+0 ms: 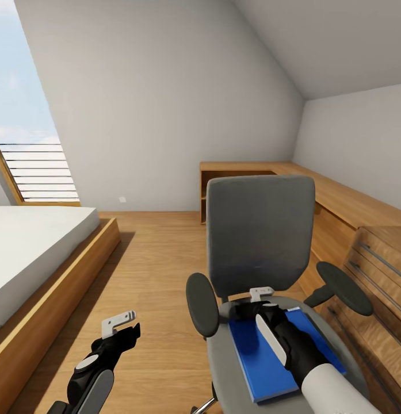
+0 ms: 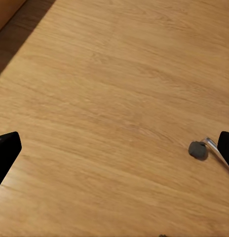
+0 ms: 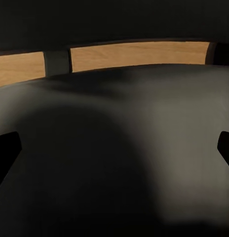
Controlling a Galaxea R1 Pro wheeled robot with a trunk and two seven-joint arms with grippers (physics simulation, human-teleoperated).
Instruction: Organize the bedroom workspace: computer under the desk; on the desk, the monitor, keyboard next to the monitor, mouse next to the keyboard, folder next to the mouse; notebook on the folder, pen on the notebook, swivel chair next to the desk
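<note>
Head view: flat blue folder [image 1: 281, 353] lies on the seat of the grey swivel chair [image 1: 260, 236], beside the long wooden desk [image 1: 344, 201]; right gripper [image 1: 259, 307] reaches over its far edge, grip state undeterminable, so the folder transfer looks barely begun. Left wrist view: left gripper [image 2: 114, 148] spread wide, grasping nothing, over the oak plank floor [image 2: 104, 98] near a chair caster [image 2: 197, 149]. Right wrist view: dark seat surface close up, right fingertips [image 3: 6, 148] at the frame edges; no readable labels anywhere.

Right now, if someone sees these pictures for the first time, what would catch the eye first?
Most striking is the grey swivel chair in the middle of the head view, with a blue folder lying flat on its seat. The right gripper reaches over the far end of the folder, near the backrest. To the left, the left gripper hangs above the wooden floor, beside a low bed.
</note>
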